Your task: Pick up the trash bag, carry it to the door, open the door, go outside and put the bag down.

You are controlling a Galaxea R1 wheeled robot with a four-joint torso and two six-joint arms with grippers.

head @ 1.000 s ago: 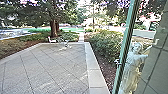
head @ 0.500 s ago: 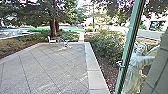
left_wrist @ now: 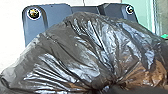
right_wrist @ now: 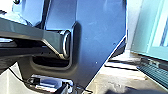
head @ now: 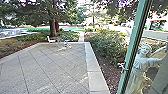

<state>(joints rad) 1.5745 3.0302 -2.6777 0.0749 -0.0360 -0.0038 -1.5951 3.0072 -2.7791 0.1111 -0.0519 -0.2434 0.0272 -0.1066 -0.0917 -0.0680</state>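
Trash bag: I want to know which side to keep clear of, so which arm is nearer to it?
Left. The bag bunches up close before the left wrist camera; the right wrist camera, seemingly farther off, faces the robot's dark body and a green door frame.

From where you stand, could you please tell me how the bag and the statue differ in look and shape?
The bag is dark and glossy, while the statue is pale and looks duller. The bag is a rounded bulge whose creases draw together at one point; the statue is an upright human figure with an arm stretched out.
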